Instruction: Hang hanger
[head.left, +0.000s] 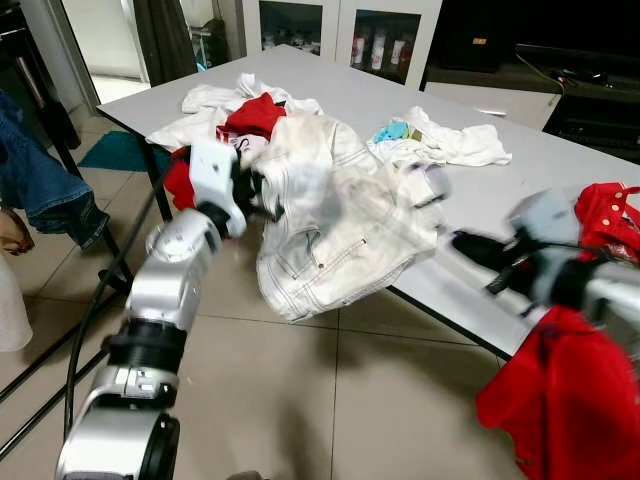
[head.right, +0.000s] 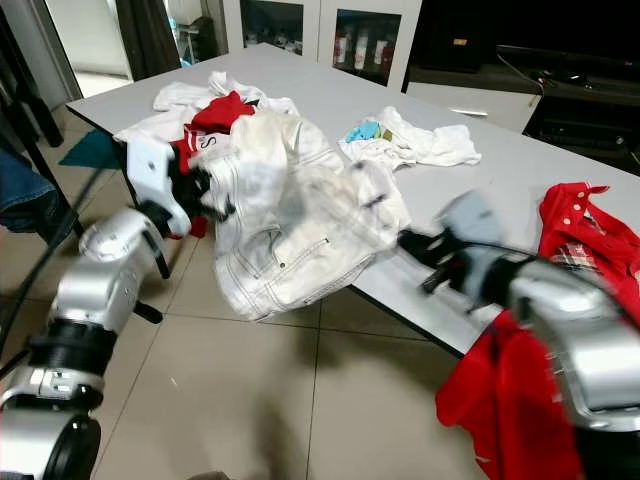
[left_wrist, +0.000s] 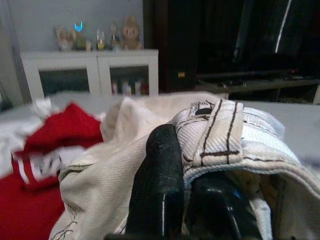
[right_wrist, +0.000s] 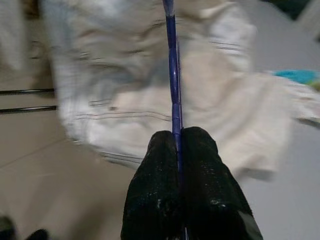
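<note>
A white denim garment (head.left: 330, 220) hangs off the front edge of the grey table (head.left: 480, 200), held up by my left gripper. My left gripper (head.left: 262, 192) is at the garment's left side. In the left wrist view its black fingers (left_wrist: 160, 170) are shut on the stitched waistband (left_wrist: 220, 130). My right gripper (head.left: 460, 243) is at the garment's right side, blurred. In the right wrist view that gripper (right_wrist: 177, 137) is shut on a thin blue hanger (right_wrist: 172, 90), which runs straight ahead across the white cloth (right_wrist: 125, 85). The hanger's far end is hidden.
Red and white clothes (head.left: 250, 115) are piled on the table behind the garment, with a white and teal heap (head.left: 440, 145) further right. A red garment (head.left: 560, 400) hangs off the table's right end. A pair of jeans (head.left: 40, 190) is at the left. Tiled floor (head.left: 330, 400) lies below.
</note>
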